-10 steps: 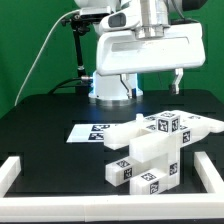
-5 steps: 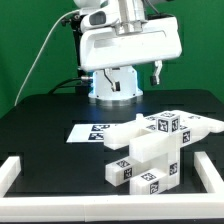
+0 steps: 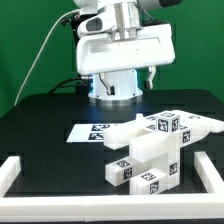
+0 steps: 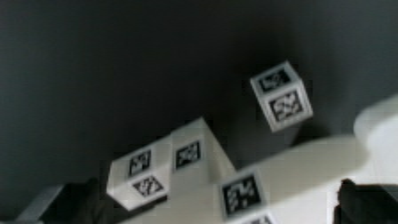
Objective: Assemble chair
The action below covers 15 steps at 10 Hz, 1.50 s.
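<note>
The chair (image 3: 150, 150) is a cluster of glossy white tagged parts joined together, standing on the black table at the exterior view's centre right. It has a flat panel, bars and small tagged cubes (image 3: 166, 125) on top. My gripper (image 3: 121, 82) hangs high above the table behind the chair, apart from it, with its jaws spread wide and nothing between them. In the wrist view the gripper (image 4: 217, 205) shows dark fingertips (image 4: 71, 200) far apart. Below them lie tagged white cubes (image 4: 279, 95) and a white bar (image 4: 338, 150), all blurred.
The marker board (image 3: 90, 131) lies flat on the table at the chair's left in the exterior view. A white border rail (image 3: 18, 168) runs round the table's front and sides. The arm's base (image 3: 113, 92) stands at the back.
The gripper has moved toward the exterior view's left, still high and open. The chair parts have not moved.
</note>
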Tool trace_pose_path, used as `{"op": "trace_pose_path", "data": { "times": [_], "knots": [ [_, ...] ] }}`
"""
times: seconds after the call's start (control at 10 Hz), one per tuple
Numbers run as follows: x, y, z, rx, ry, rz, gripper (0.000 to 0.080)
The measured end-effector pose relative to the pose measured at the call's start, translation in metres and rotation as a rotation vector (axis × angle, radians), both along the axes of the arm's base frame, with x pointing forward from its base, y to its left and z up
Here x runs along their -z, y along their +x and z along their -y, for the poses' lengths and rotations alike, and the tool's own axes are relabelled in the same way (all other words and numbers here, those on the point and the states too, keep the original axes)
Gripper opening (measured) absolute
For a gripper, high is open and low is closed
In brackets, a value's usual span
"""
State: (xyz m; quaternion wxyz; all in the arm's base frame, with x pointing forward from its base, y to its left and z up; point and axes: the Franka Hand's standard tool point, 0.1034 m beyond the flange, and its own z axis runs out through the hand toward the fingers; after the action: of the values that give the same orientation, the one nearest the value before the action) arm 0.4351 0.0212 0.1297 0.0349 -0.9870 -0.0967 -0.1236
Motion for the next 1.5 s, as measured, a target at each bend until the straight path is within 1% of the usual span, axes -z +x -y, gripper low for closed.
{"op": "trace_pose_path", "data": {
  "times": [0.1,0.2,0.3,0.4,0.9,1.0,1.1,1.2,1.4,1.5],
  "knots": [
    [0.006,-0.009,-0.004,0.000,0.008,-0.030,0.0649],
    [0.009,-0.015,-0.012,0.013,0.014,-0.038,0.0649],
    [0.009,-0.019,-0.027,0.041,0.033,-0.042,0.0649],
    [0.003,-0.018,-0.047,0.079,0.058,-0.025,0.0649],
    [0.004,-0.018,-0.045,0.059,0.050,-0.027,0.0649],
    [0.006,-0.020,-0.046,0.062,0.048,-0.032,0.0649],
    [0.007,-0.020,-0.052,0.065,0.050,-0.036,0.0649],
    [0.010,-0.021,-0.054,0.066,0.047,-0.041,0.0649],
    [0.018,-0.022,-0.048,0.075,0.032,-0.053,0.0649],
    [0.022,-0.024,-0.048,0.070,0.021,-0.052,0.0649]
  ]
}}
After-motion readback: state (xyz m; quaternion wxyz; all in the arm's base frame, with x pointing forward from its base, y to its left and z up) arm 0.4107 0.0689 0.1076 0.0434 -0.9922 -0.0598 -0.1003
